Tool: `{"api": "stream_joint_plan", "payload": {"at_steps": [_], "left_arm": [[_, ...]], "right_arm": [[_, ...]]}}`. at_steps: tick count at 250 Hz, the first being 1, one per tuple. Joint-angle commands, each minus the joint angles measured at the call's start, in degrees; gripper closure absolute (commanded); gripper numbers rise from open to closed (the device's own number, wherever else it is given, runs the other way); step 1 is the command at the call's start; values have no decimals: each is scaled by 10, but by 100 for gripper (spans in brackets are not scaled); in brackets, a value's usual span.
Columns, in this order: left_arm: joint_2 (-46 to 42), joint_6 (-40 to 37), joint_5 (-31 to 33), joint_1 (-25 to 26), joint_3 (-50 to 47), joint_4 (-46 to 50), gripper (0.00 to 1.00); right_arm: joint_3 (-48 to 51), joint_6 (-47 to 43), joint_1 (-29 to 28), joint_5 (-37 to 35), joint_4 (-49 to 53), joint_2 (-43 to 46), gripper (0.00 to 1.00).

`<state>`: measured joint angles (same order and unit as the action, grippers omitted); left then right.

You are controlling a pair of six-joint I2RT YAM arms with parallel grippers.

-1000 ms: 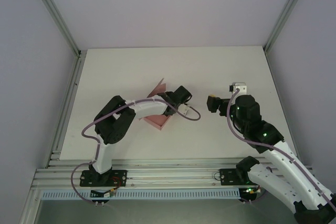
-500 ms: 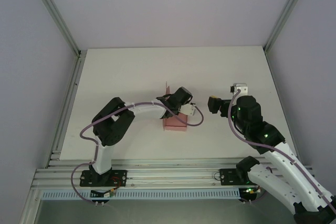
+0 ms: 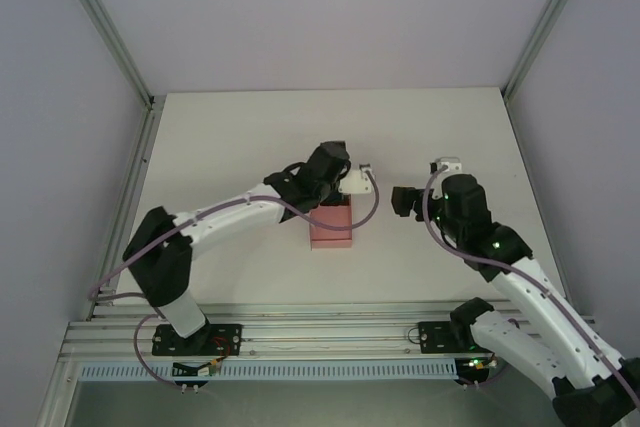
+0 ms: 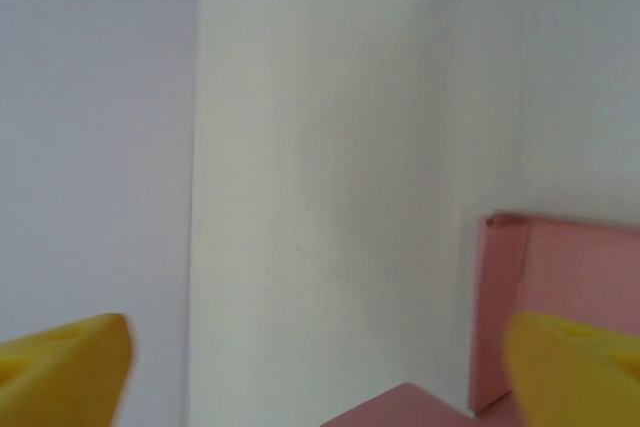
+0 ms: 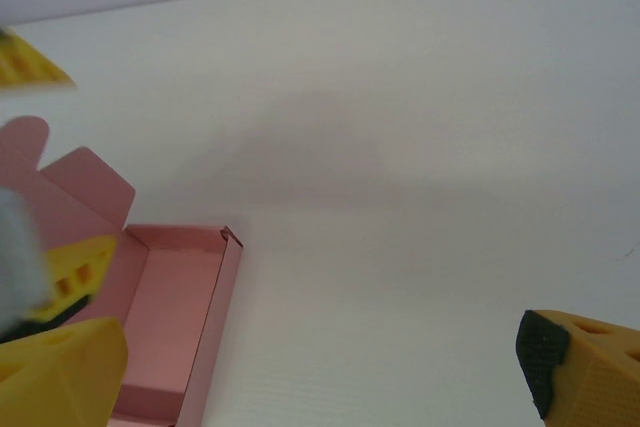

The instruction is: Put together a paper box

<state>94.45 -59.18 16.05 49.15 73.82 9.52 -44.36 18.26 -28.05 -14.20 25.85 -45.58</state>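
Pink paper box (image 3: 331,226) sits low and rectangular near the middle of the white table (image 3: 220,137), top open. From the right wrist view you can look straight into its hollow, and a taller flap (image 5: 60,192) stands up at one end. Now the left pincer (image 4: 318,375) is right over the far end of the box, reaching in from the left. Its yellow fingers (image 4: 60,367) are spread wide, with nothing between them but table and a corner of pink card. One upright pink wall (image 4: 565,267) stands just beside the right-hand finger; whether they touch I cannot tell. Over on the other side, the right pincer (image 3: 404,200) hangs to the right of the box, clear of it, nose pointed toward it. Those jaws are thrown wide apart too, holding nothing. The box rests flat on the table, in neither arm's grip.
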Motion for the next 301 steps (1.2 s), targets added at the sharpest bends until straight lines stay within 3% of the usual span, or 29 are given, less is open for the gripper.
{"api": "stream_joint_plan", "payload": {"at_steps": [1,25,46,69,97,116,164,203,248,278,301], "left_arm": [[-75,194,-67,-28,25,-1,0],[-149,340,-75,-71,-1,-54,0],[-211,470,-2,-110,-41,-85,0],[-264,614,79,-163,-75,-33,0],[-309,748,121,-225,-145,40,0],[-324,801,126,-250,-197,77,0],[-313,812,48,-263,-261,132,0],[-323,828,80,-264,-295,142,0],[-345,833,78,-266,-314,122,0],[-354,829,86,-267,-320,118,0],[-354,829,84,-266,-322,118,0]], "right_arm": [[-32,-32,13,66,-13,-47,0],[-63,-89,19,141,-20,-114,0],[-94,-158,19,223,-24,-183,0],[-130,-269,18,300,-24,-262,0],[-175,-394,19,380,-20,-365,0],[-226,-426,16,396,-5,-447,3],[-366,-377,8,381,32,-625,9],[-366,-378,-23,334,-3,-670,17],[-369,-337,-36,283,-22,-698,38],[-338,-276,-37,238,-74,-686,61],[-303,-221,-38,218,-105,-667,69]]}}
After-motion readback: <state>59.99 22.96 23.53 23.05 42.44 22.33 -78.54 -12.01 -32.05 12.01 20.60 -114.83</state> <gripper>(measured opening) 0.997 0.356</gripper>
